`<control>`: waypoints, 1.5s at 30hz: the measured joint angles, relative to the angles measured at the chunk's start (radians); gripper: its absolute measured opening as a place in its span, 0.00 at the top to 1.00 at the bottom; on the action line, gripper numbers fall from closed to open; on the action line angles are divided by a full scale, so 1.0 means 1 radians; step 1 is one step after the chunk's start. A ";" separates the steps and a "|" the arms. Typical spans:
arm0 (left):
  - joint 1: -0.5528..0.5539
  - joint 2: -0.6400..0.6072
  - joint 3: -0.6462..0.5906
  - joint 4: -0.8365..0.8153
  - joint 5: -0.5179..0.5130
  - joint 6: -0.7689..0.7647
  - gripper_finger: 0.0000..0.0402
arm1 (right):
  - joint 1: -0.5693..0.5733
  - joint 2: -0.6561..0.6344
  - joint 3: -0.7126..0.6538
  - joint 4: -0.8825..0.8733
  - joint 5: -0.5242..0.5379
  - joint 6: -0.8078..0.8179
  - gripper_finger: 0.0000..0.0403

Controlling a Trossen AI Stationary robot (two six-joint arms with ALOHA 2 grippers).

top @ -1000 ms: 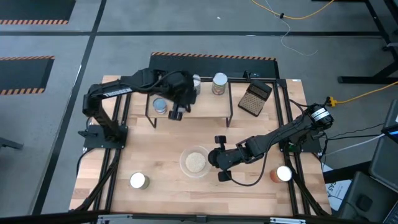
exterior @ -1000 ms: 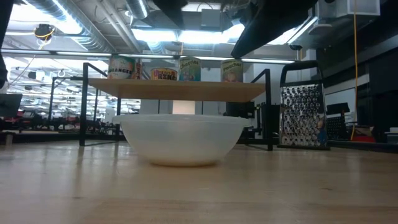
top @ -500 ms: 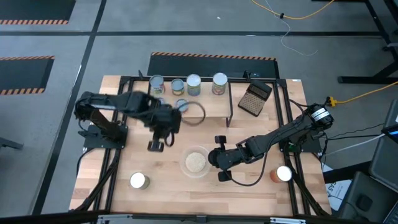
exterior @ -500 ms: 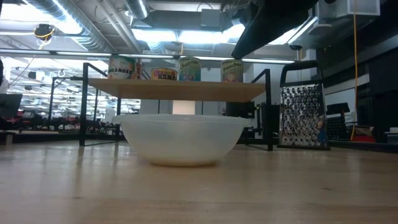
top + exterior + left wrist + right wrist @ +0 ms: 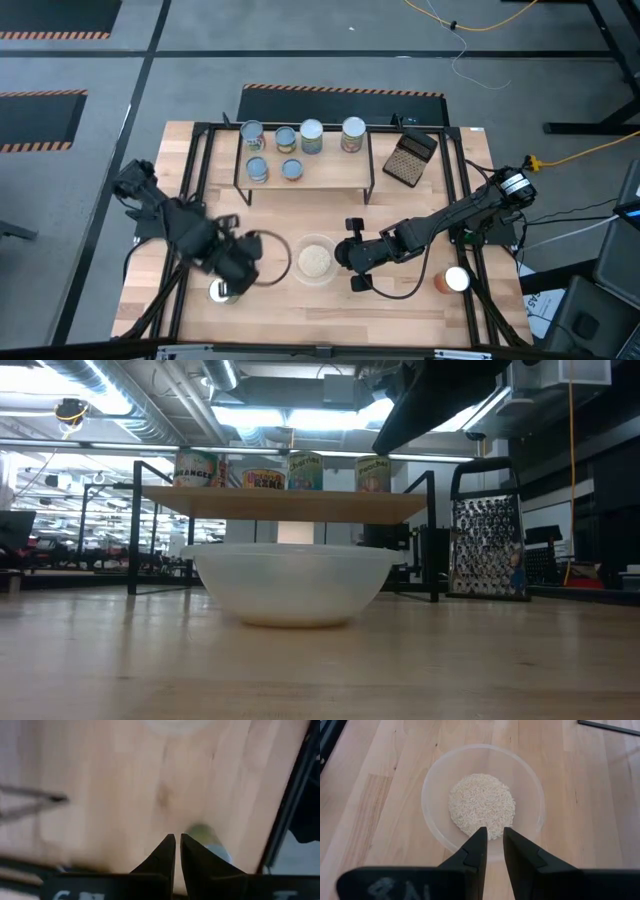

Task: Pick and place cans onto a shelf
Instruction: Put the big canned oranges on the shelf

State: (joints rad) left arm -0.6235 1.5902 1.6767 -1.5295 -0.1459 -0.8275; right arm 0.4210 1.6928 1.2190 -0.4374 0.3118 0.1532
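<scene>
The light-wood shelf [image 5: 330, 178] stands at the table's far side. Several cans stand on it: a back row [image 5: 311, 135] and two in front [image 5: 257, 169]. A white-topped can [image 5: 220, 291] stands on the table near the front left. Another white-topped can with a red-orange label [image 5: 456, 279] stands at the front right. My left gripper [image 5: 229, 282] is shut, hovering right beside the front-left can, which shows blurred next to the fingers in the left wrist view [image 5: 212, 845]. My right gripper [image 5: 340, 254] is part open and empty, pointing at the glass bowl [image 5: 482, 805].
The clear bowl of pale grains [image 5: 314, 260] sits at the table's middle front, between the two grippers. A dark grid-patterned grater [image 5: 410, 158] stands to the right of the shelf. Black frame rails [image 5: 462, 200] run along the table's left and right sides.
My left gripper has swung away from the shelf toward the table's near edge and left, ending over the white-topped can at the front left. The cans on the shelf that the arm covered now show. My right arm has kept still.
</scene>
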 joint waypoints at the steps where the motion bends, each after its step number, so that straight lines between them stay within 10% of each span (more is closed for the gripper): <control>1: -0.024 0.000 -0.028 0.006 0.020 -0.056 0.94 | 0.000 0.000 0.000 0.000 0.000 0.000 0.83; 20: -0.191 0.000 -0.256 0.271 0.281 -0.598 0.91 | 0.000 0.000 0.000 0.001 0.000 -0.001 0.83; 30: -0.191 0.000 -0.262 0.349 0.237 -0.659 0.73 | 0.000 0.000 0.000 0.001 0.000 -0.001 0.83; 45: -0.191 0.002 -0.411 0.483 0.243 -0.711 0.73 | 0.000 0.000 0.000 0.001 0.000 -0.002 0.83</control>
State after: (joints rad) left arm -0.8146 1.5917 1.2655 -1.0462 0.0967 -1.5387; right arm 0.4212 1.6928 1.2190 -0.4362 0.3119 0.1511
